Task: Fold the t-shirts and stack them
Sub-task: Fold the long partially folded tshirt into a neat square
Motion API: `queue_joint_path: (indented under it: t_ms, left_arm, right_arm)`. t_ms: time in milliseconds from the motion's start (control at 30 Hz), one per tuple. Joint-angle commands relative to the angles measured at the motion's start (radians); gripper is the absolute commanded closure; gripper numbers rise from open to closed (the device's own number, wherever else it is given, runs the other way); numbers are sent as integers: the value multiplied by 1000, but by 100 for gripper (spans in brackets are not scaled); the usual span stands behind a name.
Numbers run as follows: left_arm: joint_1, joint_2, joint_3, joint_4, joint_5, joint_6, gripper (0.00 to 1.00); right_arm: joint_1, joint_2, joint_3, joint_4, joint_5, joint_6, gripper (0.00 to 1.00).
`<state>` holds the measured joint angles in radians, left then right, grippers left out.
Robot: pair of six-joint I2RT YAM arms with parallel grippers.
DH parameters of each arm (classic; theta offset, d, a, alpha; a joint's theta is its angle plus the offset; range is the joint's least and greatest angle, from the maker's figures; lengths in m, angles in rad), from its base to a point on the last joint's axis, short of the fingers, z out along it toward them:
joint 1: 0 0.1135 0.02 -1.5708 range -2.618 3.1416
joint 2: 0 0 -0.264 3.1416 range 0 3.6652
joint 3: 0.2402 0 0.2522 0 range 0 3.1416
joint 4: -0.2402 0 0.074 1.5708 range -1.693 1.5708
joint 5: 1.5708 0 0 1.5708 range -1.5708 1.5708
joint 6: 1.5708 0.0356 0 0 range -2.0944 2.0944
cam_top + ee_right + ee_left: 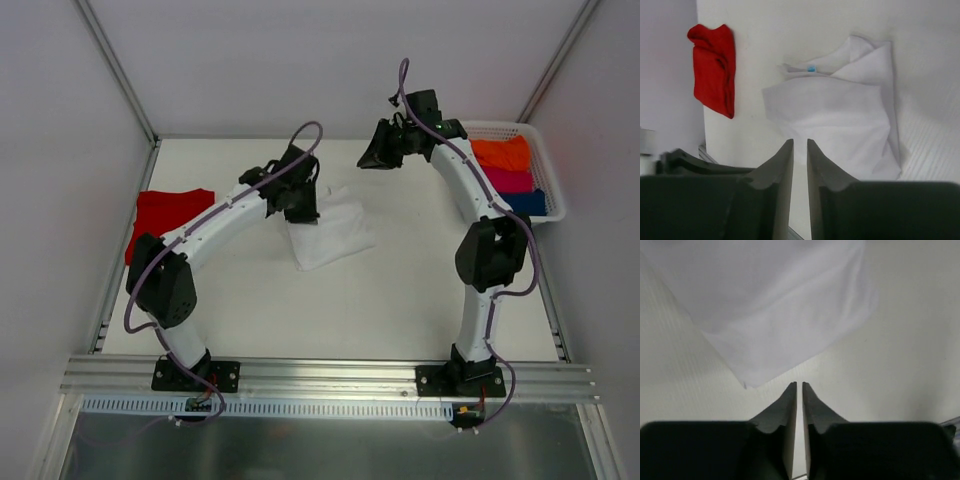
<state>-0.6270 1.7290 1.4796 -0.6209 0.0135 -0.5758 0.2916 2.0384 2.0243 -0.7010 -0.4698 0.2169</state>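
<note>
The white t-shirt point(335, 235) lies partly folded and rumpled in the middle of the table. In the right wrist view, the white t-shirt point(840, 115) shows its collar label at its far edge. The red t-shirt point(170, 215) lies folded flat by the left wall, apart from the white one, and this red t-shirt point(715, 70) also shows at the upper left of the right wrist view. My left gripper point(300, 208) hangs over the white shirt's left part, and the left gripper point(799, 385) is shut on nothing, just off a corner of the cloth point(775, 305). My right gripper point(375, 155), raised at the back, has its jaws slightly open and empty point(799, 142).
A white basket point(553, 190) at the back right holds folded orange point(503, 153), pink point(510, 180) and blue point(525, 202) cloths. Metal frame posts and white walls enclose the table on the left, back and right. An aluminium rail runs along the near edge.
</note>
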Motion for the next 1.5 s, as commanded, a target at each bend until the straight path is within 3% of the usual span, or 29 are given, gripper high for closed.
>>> queue_joint_path:
  t_ms: [0, 33, 67, 133, 267, 300, 367, 600, 1000, 1467]
  left_arm:
    - [7, -40, 203, -143, -171, -1, 84]
    - [7, -33, 232, -161, -199, -1, 74]
    - [7, -17, 270, -178, -223, 1, 55]
    - [12, 7, 284, -217, -271, 8, 47]
    - [46, 29, 236, -270, -257, -45, 19]
    - [50, 32, 225, -276, -257, -51, 7]
    - [55, 35, 194, -287, -254, -62, 1]
    - [67, 99, 183, -254, -190, -27, 1]
    - [104, 280, 349, -188, -156, 62, 1]
    - [142, 322, 372, -171, -103, 85, 1]
  right_arm:
    - [-3, -47, 11, -69, -64, -50, 78]
    - [-3, -44, 4, -75, -59, -59, 75]
    - [-6, -41, -9, -89, -62, -68, 74]
    - [-6, -29, -24, -92, -66, -85, 73]
    - [-9, -3, -33, -94, -70, -91, 72]
    - [-9, 6, -27, -92, -72, -93, 72]
    - [-9, 12, -21, -92, -70, -93, 72]
    - [-12, 57, -7, -94, -53, -108, 71]
    - [-29, 163, -10, -115, -13, -126, 71]
    - [-37, 218, -24, -123, 20, -145, 71]
